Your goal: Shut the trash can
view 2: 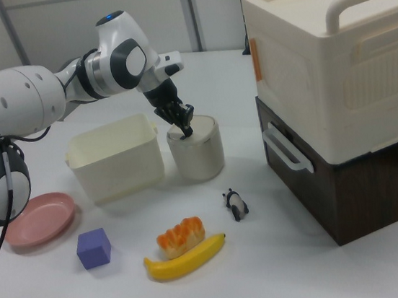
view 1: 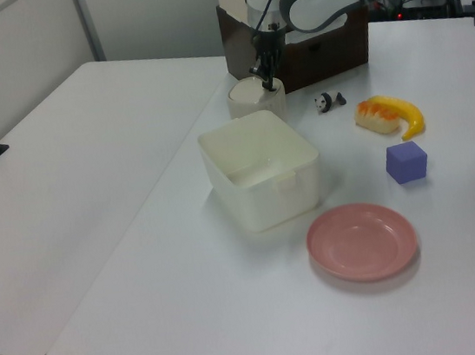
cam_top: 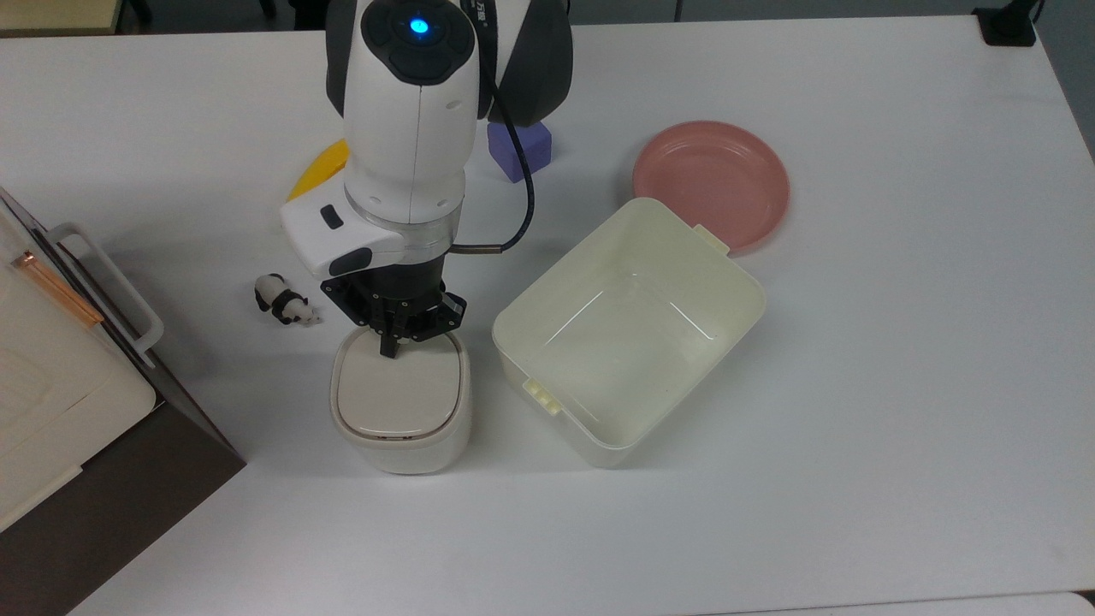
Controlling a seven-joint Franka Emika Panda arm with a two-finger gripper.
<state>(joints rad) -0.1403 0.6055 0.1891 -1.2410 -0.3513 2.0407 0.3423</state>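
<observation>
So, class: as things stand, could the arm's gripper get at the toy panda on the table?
Probably yes. The gripper sits on the trash can lid, and the panda lies beside it on the top view's left, with bare table around it.

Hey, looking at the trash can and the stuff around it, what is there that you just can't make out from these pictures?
- Top view: the banana is mostly covered by the arm.
- Top view: the purple cube is partly covered by the arm.
- Left view: the trash can is too small to tell whether its lid sits flush.
- Right view: the gripper blocks part of the lid.
</observation>
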